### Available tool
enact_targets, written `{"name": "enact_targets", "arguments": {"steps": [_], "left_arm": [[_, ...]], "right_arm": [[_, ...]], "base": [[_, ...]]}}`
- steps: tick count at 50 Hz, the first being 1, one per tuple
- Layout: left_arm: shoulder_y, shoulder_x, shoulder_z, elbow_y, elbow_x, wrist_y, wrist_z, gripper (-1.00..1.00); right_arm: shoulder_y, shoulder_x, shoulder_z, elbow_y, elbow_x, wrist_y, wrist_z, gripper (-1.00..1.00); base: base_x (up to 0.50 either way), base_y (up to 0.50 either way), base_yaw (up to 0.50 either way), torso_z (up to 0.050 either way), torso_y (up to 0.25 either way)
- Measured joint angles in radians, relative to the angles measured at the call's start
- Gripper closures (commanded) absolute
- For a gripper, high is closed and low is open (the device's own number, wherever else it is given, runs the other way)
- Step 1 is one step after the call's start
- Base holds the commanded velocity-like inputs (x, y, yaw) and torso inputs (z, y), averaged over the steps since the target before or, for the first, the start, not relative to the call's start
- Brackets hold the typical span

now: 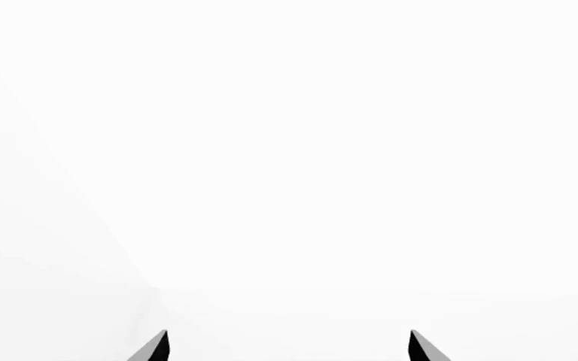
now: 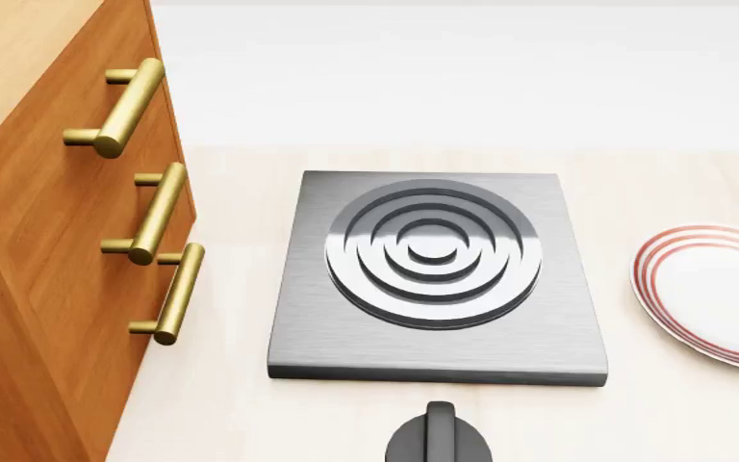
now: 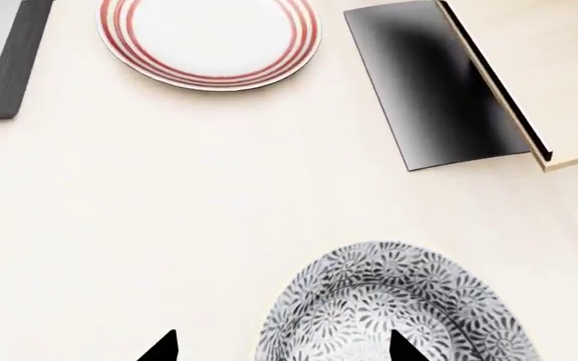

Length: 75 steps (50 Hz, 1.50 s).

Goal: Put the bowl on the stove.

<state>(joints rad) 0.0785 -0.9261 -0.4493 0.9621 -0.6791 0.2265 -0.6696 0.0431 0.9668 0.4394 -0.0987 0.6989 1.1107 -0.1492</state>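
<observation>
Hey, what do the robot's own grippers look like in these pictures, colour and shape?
Very little of them shows. In each wrist view only two fingertips poke in: slim, pointed wedges, black with a lighter grey face. The left gripper shows its pair against plain white; the right gripper shows its pair as black points. No cables, markings or arm links are visible, and the head view shows no arms at all.

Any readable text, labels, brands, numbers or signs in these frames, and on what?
None. No writing shows on the stove, the knob, the plate, the bowl or the cabinet; they carry only rings, speckles and wood grain.
</observation>
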Motion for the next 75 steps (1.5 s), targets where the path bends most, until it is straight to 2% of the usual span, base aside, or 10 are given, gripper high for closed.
{"name": "enact_targets", "arguments": {"steps": [53,69,70,75], "left_arm": [[-0.003,-0.005,0.033,-0.009,0.016,0.010,-0.005,-1.00],[-0.006,-0.008,0.040,-0.008,0.020,0.010,-0.008,-1.00],[-0.006,-0.008,0.040,-0.008,0.020,0.010,-0.008,-1.00],[-0.007,-0.009,0.042,-0.008,0.021,0.010,-0.009,-1.00]], "right_arm": [[0.067,-0.135,-0.135,0.178,-0.081,-0.108,0.068,-1.00],[0.076,-0.152,-0.134,0.197,-0.063,-0.134,0.080,-1.00],[0.075,-0.152,-0.134,0.197,-0.064,-0.137,0.080,1.00],[0.056,-0.156,-0.130,0.193,-0.073,-0.154,0.086,1.00]], "base": [[0.00,0.00,0.00,0.000,0.000],[0.00,0.00,0.00,0.000,0.000],[0.00,0.00,0.00,0.000,0.000],[0.00,0.00,0.00,0.000,0.000]]}}
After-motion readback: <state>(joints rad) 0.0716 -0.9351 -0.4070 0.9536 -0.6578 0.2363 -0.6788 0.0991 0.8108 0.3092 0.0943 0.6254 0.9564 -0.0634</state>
